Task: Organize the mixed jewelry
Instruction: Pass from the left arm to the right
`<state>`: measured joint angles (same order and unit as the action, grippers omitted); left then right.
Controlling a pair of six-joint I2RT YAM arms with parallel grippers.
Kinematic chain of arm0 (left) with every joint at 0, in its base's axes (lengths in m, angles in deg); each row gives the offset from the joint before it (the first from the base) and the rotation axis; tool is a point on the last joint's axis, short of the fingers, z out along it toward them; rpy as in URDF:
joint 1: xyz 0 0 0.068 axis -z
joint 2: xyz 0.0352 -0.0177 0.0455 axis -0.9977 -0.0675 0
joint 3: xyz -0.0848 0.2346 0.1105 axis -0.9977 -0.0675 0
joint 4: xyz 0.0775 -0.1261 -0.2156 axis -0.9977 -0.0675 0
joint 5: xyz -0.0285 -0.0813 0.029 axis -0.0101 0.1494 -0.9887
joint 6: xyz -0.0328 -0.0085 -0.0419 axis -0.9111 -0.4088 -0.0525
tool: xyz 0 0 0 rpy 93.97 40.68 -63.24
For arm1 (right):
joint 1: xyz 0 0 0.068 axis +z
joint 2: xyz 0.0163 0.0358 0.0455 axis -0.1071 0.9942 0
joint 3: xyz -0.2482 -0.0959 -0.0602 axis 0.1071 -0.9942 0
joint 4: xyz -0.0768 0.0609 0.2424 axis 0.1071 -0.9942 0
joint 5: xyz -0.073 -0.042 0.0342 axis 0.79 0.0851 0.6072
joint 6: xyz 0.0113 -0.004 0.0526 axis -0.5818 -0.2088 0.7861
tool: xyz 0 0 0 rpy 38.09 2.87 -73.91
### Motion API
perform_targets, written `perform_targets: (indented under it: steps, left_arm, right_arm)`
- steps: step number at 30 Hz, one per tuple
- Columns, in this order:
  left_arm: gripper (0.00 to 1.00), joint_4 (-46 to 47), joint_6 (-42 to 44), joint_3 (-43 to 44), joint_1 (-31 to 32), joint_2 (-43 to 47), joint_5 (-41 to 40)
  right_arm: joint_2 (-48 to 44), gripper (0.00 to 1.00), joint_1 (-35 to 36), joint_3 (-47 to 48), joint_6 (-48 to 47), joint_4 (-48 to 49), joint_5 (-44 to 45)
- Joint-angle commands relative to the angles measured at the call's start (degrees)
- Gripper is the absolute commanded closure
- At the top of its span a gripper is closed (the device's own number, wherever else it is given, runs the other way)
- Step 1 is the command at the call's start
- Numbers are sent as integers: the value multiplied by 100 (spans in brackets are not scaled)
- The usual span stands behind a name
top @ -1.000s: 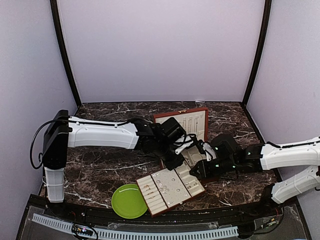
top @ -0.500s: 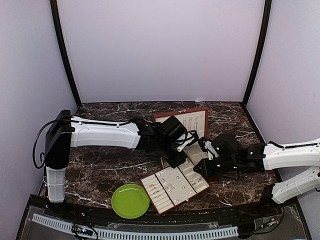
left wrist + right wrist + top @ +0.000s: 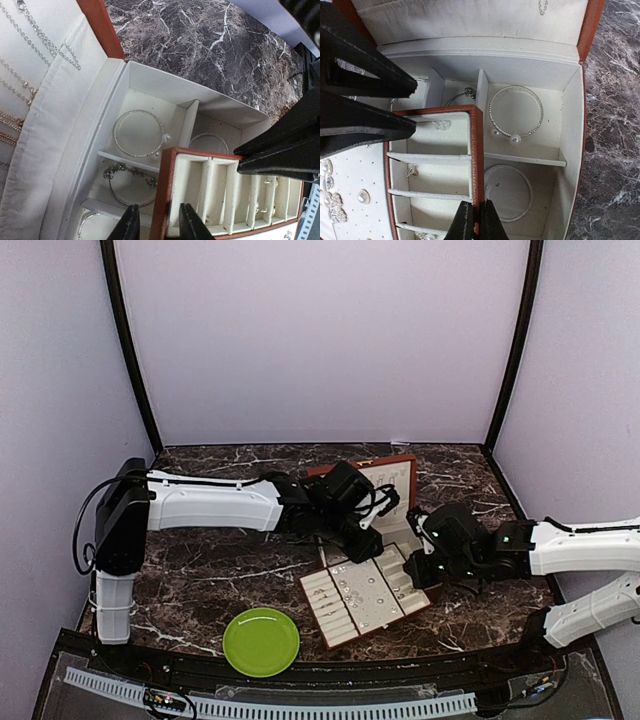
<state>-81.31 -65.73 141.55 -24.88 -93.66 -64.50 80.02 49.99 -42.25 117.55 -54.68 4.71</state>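
right fingers [image 3: 465, 222] pinch tray [image 3: 476, 150] — left gripper [image 3: 157, 225] astride

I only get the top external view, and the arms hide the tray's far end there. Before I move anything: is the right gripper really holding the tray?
Observer: Yes. The right wrist view shows the right gripper pinched shut on the tray, on its reddish-brown side wall.
Operator: And the left one?
Observer: The left gripper straddles the tray's end wall, and its fingers stand apart from it on both sides.
Operator: What is under the tray?
Observer: It overlaps the open box. A pearl-tipped bangle lies uncovered in a compartment next to the lid.
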Motion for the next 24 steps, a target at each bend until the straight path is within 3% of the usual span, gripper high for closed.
perform_targets:
  steps: [1, 14, 24]
  left_arm:
    - [67, 161, -89, 227, -67, 63, 1]
    - [49, 212, -35, 244, -87, 541, 53]
    - [43, 774, -691, -844, -386, 1780, 192]
  right_arm:
    - [-159, 100, -86, 241, 32, -91, 382]
    - [-197, 100, -840, 251, -286, -415, -77]
    - [-423, 100, -1456, 397, -717, -956, -380]
